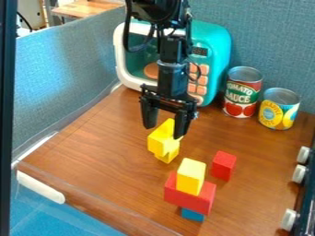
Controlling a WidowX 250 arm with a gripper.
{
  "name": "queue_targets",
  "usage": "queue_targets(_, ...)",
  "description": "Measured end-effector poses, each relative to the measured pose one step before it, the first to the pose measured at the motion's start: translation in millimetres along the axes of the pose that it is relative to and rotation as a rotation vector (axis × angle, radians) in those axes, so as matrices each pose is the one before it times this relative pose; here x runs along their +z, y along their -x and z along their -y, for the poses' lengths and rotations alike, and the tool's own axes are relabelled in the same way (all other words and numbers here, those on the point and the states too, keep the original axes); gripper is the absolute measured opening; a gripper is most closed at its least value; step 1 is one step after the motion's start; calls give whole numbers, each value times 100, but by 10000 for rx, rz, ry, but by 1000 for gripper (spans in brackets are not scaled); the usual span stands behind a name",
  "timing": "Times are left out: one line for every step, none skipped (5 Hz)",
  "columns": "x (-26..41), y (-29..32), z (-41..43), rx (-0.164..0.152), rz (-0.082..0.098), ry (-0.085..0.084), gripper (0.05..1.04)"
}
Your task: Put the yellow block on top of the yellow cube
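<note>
My gripper [164, 127] hangs near the middle of the view, its fingers spread wide and open. Just below and partly between the fingertips is a yellow block [161, 141]; I cannot tell whether they touch it. It appears to rest on a smaller yellow piece [169, 156], largely hidden beneath it. Nearer the camera, another yellow block [190, 176] stands upright against or on a long red block [188, 197], which lies over a blue block [192, 214].
A separate red block [224, 165] stands right of the stack. Behind the arm is a teal toy microwave [212, 50], with a tomato can [242, 92] and a pineapple can [278, 109] to its right. White knobs [299, 174] line the right edge; a clear barrier crosses the front left.
</note>
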State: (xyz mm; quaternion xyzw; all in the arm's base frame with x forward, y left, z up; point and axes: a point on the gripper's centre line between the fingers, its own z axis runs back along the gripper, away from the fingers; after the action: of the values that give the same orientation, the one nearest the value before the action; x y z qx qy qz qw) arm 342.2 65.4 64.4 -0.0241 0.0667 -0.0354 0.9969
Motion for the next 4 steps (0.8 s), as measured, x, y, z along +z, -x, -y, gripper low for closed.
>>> queue_targets(914,161,58,-141,428,-122,1000)
queue_targets(1543,110,587,-264,399,-502,1000)
queue_targets(-220,-150,884,-400,5,-59,1000)
queue_targets(-493,114,757,-158,-51,145,1000)
